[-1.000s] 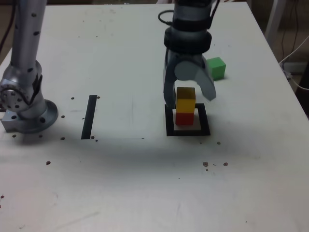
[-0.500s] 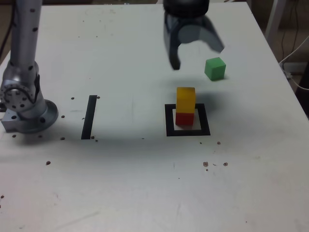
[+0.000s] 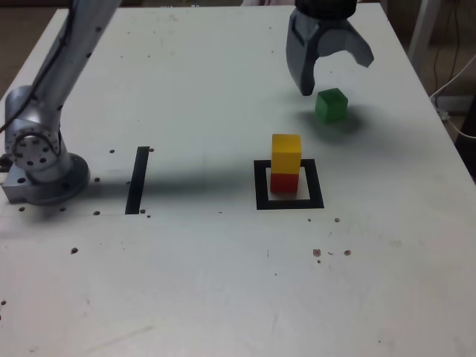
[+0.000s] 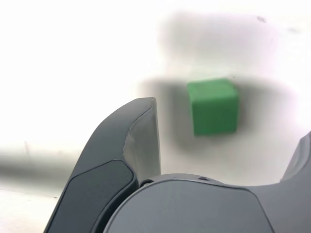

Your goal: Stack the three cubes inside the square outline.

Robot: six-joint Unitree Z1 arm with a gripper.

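Fingers [image 3: 302,71] shifted; green cube [image 3: 332,106] between, below.

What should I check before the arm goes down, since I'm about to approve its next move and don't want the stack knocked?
1. Gripper open: ok, jaws apart with nothing between them.
2. Green cube unobstructed: ok, it sits alone on the table.
3. Yellow cube resting on red cube: ok.
4. Red cube within the square outline: ok, on its white centre.
5. Jaws lowered around the green cube: not ok, they are above it.
6. Jaws centred over the green cube: cannot tell.
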